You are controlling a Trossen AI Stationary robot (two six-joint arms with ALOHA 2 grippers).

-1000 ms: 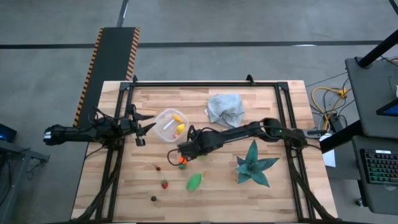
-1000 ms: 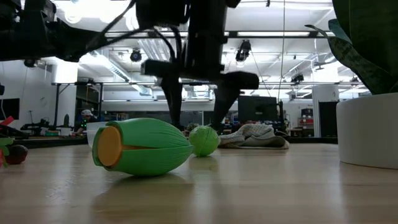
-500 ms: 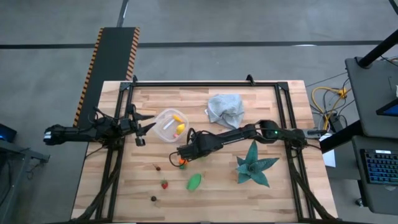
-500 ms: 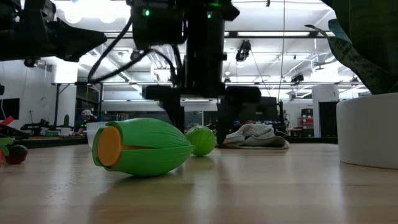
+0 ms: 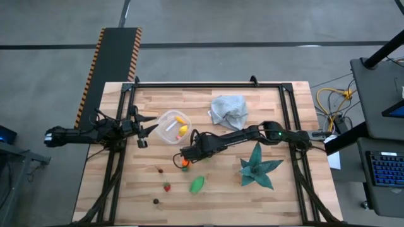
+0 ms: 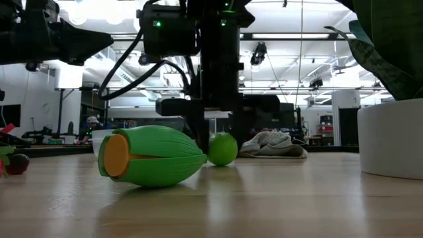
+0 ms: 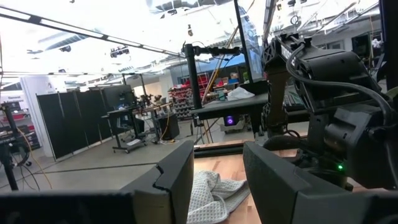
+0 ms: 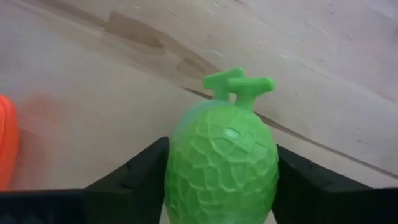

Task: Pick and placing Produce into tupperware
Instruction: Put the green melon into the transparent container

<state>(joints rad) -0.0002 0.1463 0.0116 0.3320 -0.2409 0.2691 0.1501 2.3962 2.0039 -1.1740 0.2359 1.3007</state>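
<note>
My right gripper [image 5: 184, 153] reaches to mid-table, just near-side of the clear tupperware [image 5: 172, 127], and is shut on a small green toy melon [image 8: 222, 163] that stands on the wood [image 6: 223, 149]. An orange piece [image 5: 185, 164] lies right beside it. The tupperware holds yellow pieces [image 5: 182, 129]. A larger green piece with an orange end [image 6: 151, 156] lies on its side closer to the near edge [image 5: 197, 184]. A red piece [image 5: 166, 186] and dark brown pieces [image 5: 156, 201] lie on the table. My left gripper [image 5: 144, 128] waits open at the left edge. My right gripper pinches the green melon's rounded body [image 8: 186, 180] between its two fingers [image 8: 134, 183], one on each side. The fingers come from above, pointing down [image 6: 199, 129]. The melon rests with its underside on the table, its stem [image 8: 236, 84] pointing away from the wrist.
A crumpled grey-blue cloth [image 5: 228, 109] lies toward the far edge. The teal spiky plant [image 5: 257, 167] in its white pot [image 6: 391, 135] stands on the right side. The black frame rails [image 5: 208, 84] border the table.
My right gripper has come down toward the table over the green melon, and its fingers have drawn together from either side of the melon until they meet it. The melon has been nudged a little sideways along the table. The left arm has kept still.
</note>
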